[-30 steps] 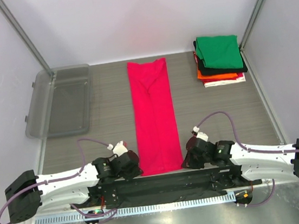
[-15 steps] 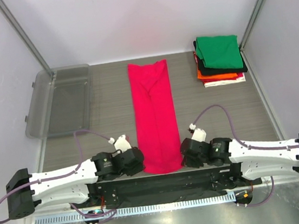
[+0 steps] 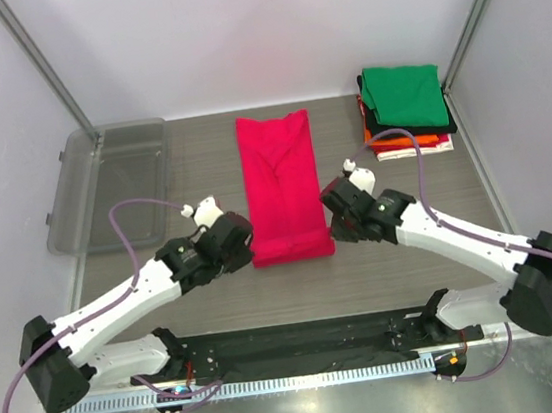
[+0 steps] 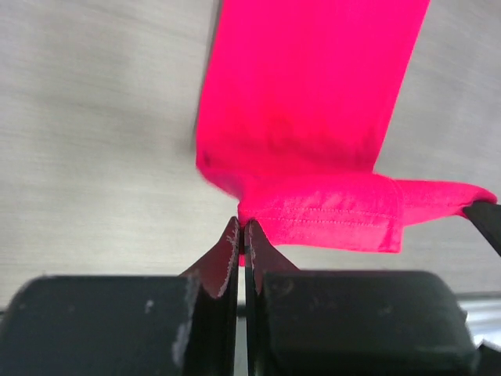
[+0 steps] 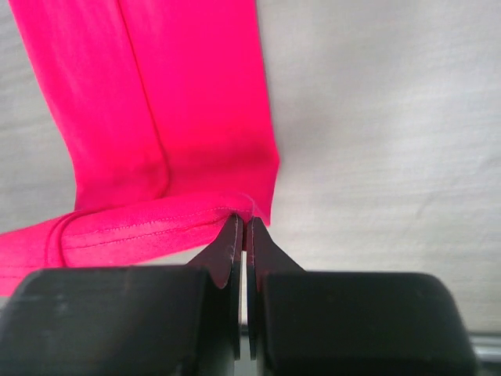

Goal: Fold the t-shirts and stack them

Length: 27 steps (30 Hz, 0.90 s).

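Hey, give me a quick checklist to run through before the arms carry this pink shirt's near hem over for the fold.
1. Left jaws shut on the near hem corner of the pink t-shirt: ok.
2. Right jaws shut on the other near corner: ok.
3. Both held corners level with each other: ok.
4. Shirt's far end lying flat on the table: ok.
5. Folded stack and clear tub apart from the shirt: ok.
6. All cloth layers caught in each pinch: cannot tell.
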{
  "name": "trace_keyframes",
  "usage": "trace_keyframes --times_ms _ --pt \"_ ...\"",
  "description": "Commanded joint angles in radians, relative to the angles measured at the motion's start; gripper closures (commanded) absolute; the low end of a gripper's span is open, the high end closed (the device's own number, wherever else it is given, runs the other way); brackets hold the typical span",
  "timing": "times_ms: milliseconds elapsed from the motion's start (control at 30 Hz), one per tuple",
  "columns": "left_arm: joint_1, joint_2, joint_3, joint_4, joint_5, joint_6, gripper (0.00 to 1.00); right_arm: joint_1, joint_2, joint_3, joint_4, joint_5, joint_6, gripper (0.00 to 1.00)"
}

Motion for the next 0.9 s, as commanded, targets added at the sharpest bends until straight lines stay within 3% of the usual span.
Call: trace_keyframes --times_ms 0,367,867 --pt "0.103 0.074 0.09 0.039 0.029 0.15 1.0 -0.082 0.087 0.106 0.011 0.004 -0.175 0.99" --pt "0.345 0.381 0.305 0.132 0.19 0.339 1.0 -0.275 0.385 0.388 0.062 -0.092 -0.342 0.99" --pt "0.477 0.697 0.524 0.143 0.302 0.439 1.0 -0.373 0.722 0.628 0.092 -0.172 -0.428 0.99"
